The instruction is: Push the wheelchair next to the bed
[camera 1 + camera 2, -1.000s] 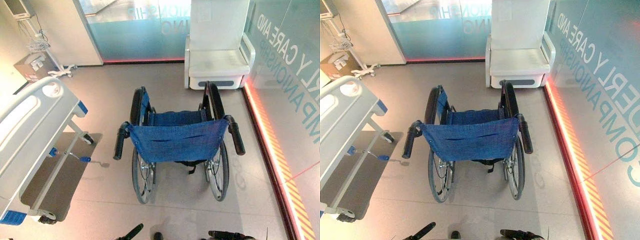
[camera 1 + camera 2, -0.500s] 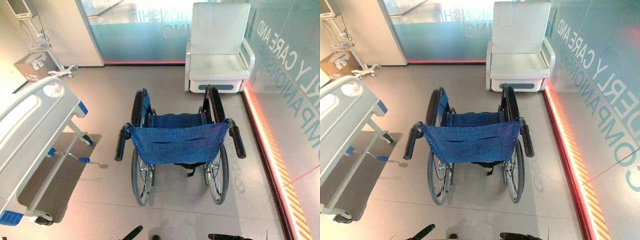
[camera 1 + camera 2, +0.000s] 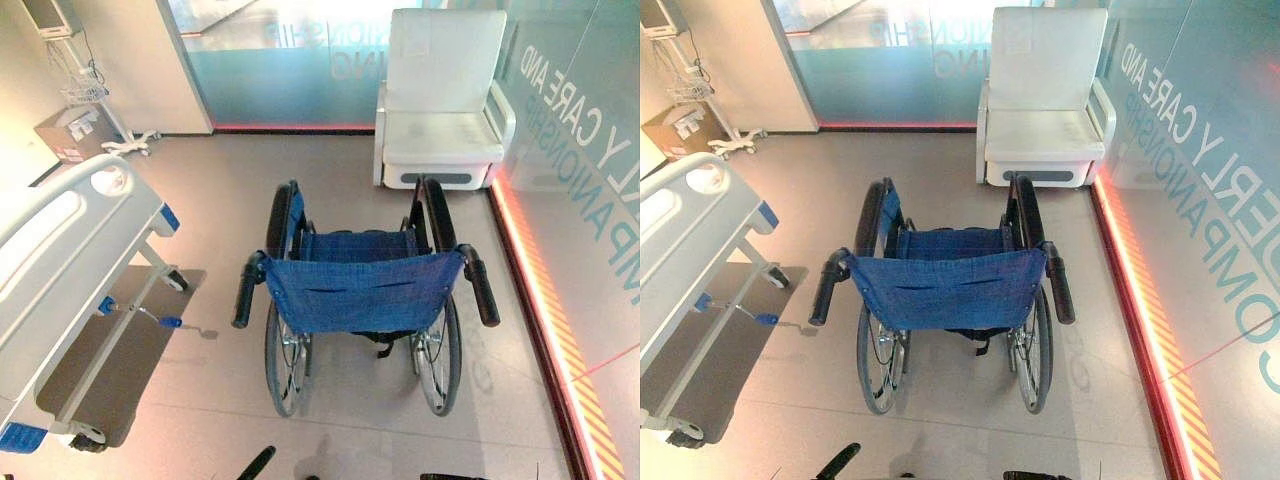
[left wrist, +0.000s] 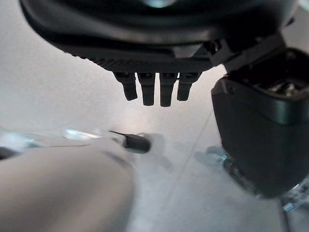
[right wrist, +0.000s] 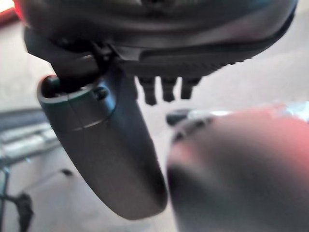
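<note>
- The wheelchair (image 3: 362,300) stands in the middle of the floor (image 3: 350,430), with its back toward the camera.
- It has a blue fabric seat and backrest, two black push handles that stick out at the sides, and large spoked wheels.
- The bed (image 3: 70,260), white with blue corner parts, stands at the left, well apart from the wheelchair.
- A white armchair (image 3: 443,100) stands behind the wheelchair, near the glass wall.
- The left hand (image 4: 159,53) hangs over the bare floor; its fingers (image 4: 154,89) are straight and relaxed and hold nothing.
- The right hand (image 5: 159,48) is the same: fingers extended, thumb apart, touching nothing.
</note>
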`<state>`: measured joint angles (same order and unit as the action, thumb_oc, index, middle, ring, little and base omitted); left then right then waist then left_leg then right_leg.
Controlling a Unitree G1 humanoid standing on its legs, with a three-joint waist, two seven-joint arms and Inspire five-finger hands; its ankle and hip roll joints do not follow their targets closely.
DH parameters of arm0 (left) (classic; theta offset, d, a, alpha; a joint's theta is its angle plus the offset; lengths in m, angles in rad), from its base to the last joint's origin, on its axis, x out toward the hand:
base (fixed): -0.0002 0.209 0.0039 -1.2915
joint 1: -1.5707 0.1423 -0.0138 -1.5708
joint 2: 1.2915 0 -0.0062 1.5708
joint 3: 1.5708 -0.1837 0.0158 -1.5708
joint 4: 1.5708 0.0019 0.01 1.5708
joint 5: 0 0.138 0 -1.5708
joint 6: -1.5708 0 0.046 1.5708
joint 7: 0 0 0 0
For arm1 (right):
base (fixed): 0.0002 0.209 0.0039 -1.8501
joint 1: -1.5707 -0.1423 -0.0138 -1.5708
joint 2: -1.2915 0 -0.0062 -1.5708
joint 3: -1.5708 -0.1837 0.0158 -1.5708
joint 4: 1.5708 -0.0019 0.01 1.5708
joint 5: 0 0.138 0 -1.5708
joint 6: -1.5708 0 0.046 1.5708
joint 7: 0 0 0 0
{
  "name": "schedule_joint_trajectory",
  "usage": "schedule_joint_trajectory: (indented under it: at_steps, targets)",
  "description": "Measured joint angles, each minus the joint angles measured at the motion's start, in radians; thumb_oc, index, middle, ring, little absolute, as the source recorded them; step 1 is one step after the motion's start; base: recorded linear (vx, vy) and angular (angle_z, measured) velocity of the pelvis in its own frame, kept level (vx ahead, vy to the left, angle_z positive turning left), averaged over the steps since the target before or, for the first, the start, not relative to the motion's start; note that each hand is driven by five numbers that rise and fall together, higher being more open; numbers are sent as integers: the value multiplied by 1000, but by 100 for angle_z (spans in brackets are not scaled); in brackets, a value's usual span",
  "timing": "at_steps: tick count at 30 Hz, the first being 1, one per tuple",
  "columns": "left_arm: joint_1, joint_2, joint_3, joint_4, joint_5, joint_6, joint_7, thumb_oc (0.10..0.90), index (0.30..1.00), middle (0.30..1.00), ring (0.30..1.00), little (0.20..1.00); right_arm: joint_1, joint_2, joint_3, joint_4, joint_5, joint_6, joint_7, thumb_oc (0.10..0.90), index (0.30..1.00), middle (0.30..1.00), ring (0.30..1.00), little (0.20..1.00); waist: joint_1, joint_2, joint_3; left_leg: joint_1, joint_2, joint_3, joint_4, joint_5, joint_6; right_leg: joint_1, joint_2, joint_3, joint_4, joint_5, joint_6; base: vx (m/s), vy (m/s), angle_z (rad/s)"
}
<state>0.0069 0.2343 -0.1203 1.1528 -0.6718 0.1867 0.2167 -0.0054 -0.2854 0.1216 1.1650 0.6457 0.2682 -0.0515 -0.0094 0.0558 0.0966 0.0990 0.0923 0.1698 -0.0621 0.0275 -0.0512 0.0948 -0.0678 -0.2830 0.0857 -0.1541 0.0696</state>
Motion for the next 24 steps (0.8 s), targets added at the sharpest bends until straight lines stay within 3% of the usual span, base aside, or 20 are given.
schedule_joint_trajectory:
  at_steps: [4, 8, 12, 19, 24]
  targets:
    - [5, 65, 39, -100, -45, -17, 20, 800, 900, 900, 900, 900, 33, -68, -35, -100, 33, -36, -53, 800, 900, 900, 900, 900, -2, 13, 5, 1, 0, -1, -2, 0, 0, 0, 0, 0, -2, 1, 1, 0, 0, 0]
    - [33, 147, 128, -311, -90, -37, 56, 800, 900, 900, 900, 900, 76, -175, -148, -296, 77, -79, -136, 800, 900, 900, 900, 900, -4, 28, 16, -4, -2, 0, -13, 4, 4, 3, 3, -1, -31, 18, 5, -11, -1, -2]
    - [39, 212, 188, -454, -92, -42, 102, 800, 900, 900, 900, 900, 87, -264, -227, -468, 80, -99, -215, 800, 900, 900, 900, 900, -5, 25, 22, -11, -8, 0, -23, 6, 7, 10, 3, -1, -70, 37, 10, -8, -1, 0]
    - [63, 295, 313, -688, -61, -33, 209, 800, 900, 900, 900, 900, 80, -283, -358, -746, 77, -122, -344, 800, 900, 900, 900, 900, -5, -24, 62, -7, -15, -2, -27, 6, 8, 35, 3, -2, -115, 50, 14, 23, 4, 2]
    - [94, 316, 353, -950, 19, -4, 291, 800, 900, 900, 900, 900, 64, -283, -400, -1039, 63, -121, -460, 800, 900, 900, 900, 900, -3, -24, 78, 0, -22, -3, -28, 6, 8, 55, 0, 0, -141, 63, 18, 38, 4, 4]
